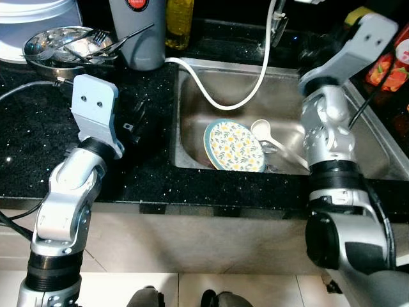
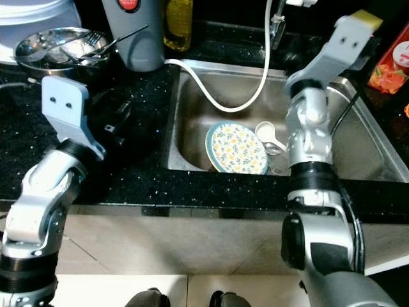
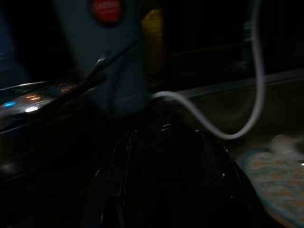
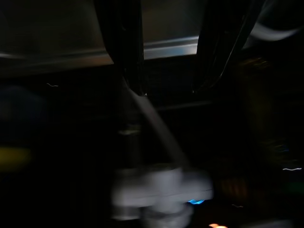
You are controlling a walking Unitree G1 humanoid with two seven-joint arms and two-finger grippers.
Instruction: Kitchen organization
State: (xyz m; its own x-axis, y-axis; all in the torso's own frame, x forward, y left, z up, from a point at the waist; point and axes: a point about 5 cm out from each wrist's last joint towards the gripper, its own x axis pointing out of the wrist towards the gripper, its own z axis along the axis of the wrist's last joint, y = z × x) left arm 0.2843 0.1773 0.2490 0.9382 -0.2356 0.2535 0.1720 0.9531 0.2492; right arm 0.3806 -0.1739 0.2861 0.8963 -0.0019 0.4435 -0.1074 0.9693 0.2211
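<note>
Below, black speckled counter (image 1: 38, 134) (steel sink (image 1: 192, 115) inset)

A home kitchen: a steel sink (image 1: 192, 121) is set into a black speckled bench (image 1: 38, 141), with a patterned plate (image 1: 233, 146) and a white ladle (image 1: 268, 137) in the basin. A metal bowl of cutlery (image 1: 61, 46) sits beyond the left fingers (image 1: 131, 125), and tiled floor (image 1: 192, 288) shows below.
</note>
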